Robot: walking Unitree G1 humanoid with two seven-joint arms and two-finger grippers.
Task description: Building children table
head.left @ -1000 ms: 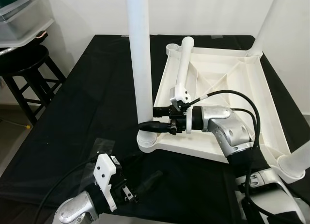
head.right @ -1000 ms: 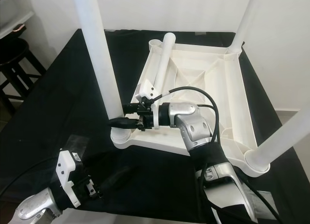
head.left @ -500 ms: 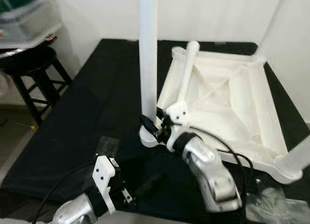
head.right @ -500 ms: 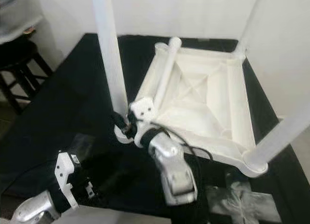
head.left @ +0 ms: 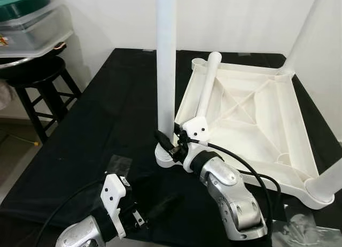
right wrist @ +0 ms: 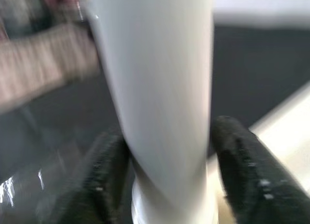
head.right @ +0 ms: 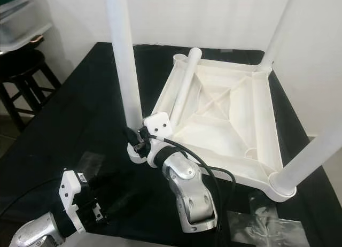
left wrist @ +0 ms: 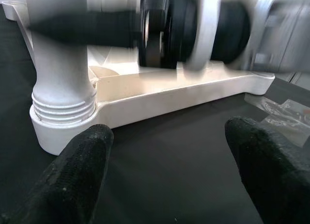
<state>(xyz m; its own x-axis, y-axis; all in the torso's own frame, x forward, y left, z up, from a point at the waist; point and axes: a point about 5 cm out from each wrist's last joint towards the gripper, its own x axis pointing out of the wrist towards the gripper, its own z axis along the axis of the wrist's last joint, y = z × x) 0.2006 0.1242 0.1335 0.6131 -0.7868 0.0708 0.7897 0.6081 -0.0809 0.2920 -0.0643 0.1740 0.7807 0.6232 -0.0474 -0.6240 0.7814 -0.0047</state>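
The two head cameras are looking forward and down over the black bench (head.left: pixel 96 124), sharing the upturned white tabletop (head.right: pixel 224 113). The left wrist camera is sitting low near the bench's near edge, facing the upright leg (left wrist: pixel 60 64). The right wrist camera is pressing close against that leg.

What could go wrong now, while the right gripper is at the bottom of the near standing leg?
1. The right gripper has its fingers on both sides of the near leg just above the socket; a sideways push may tilt the tall leg or shift the upturned tabletop.
2. The loose leg lying in the tabletop could roll if the top is jolted.
3. The left gripper, open and close by, may get in the way.
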